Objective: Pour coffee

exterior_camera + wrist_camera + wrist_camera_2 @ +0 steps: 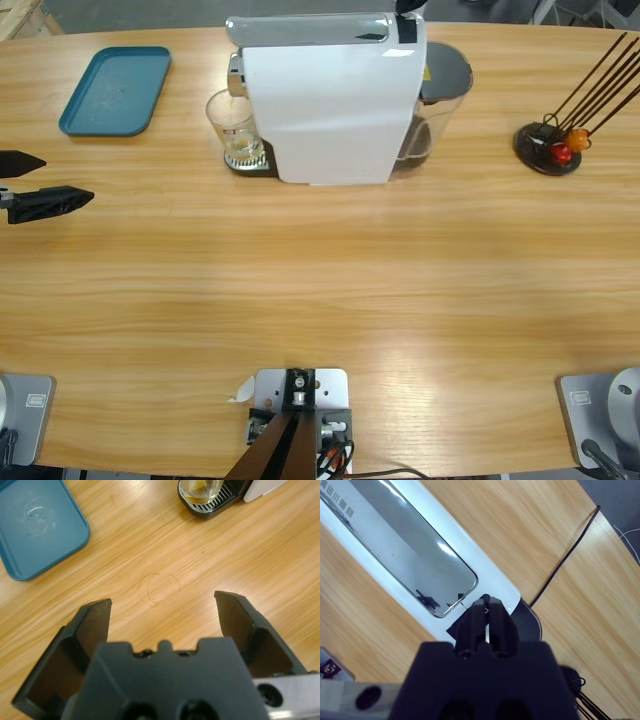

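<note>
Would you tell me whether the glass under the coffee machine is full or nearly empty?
Nearly empty: the glass tumbler stands upright on the drip tray with only a thin pale layer of coffee at its bottom.

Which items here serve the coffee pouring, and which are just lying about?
In use:
- small clear glass tumbler holding pale brownish coffee
- white coffee machine
- right gripper over the machine
- left gripper

Lying about:
- teal rectangular tray
- black stand of sticks
</note>
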